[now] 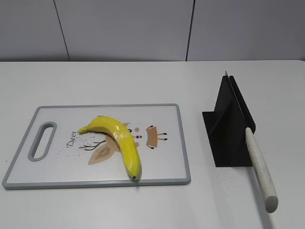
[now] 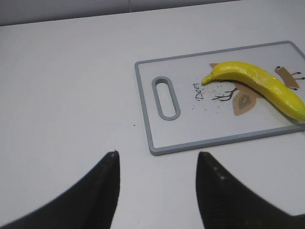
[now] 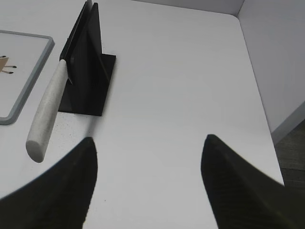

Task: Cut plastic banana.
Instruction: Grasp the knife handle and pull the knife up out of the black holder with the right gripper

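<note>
With both grippers' jaws apart and empty, the plastic banana (image 1: pixel 117 142) lies loose on the cutting board (image 1: pixel 28 176), so it may roll under the knife (image 1: pixel 259 167) unless the left gripper (image 2: pixel 157 157) steadies it.

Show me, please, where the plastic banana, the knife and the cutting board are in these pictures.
plastic banana (image 1: pixel 119 138): exterior view, middle of its yellow body.
knife (image 1: pixel 259 167): exterior view, middle of its pale handle.
cutting board (image 2: pixel 164 98): left wrist view, grey rim of its handle slot.
</note>
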Tool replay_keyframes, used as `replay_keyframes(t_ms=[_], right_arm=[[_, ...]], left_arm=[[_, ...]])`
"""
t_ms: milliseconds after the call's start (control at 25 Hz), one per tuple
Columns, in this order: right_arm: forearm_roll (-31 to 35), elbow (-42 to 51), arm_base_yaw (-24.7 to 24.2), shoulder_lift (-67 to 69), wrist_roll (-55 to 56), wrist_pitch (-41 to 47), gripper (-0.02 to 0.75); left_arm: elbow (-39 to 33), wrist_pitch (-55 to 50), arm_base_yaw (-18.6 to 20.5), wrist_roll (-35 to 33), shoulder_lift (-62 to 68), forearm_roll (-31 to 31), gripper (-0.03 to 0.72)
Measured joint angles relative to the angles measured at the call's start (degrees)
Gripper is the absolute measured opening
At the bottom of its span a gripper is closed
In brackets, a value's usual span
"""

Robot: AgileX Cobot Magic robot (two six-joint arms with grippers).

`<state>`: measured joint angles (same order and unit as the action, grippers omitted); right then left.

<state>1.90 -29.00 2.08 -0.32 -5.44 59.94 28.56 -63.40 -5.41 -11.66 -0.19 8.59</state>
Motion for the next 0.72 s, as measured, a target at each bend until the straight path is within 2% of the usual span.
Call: replay_keyframes(t_ms=[720], right_arm=[[0.0,0.0,0.0,0.0,0.0,0.0,0.519]], left_arm=[[0.0,0.0,0.0,0.0,0.0,0.0,0.497]])
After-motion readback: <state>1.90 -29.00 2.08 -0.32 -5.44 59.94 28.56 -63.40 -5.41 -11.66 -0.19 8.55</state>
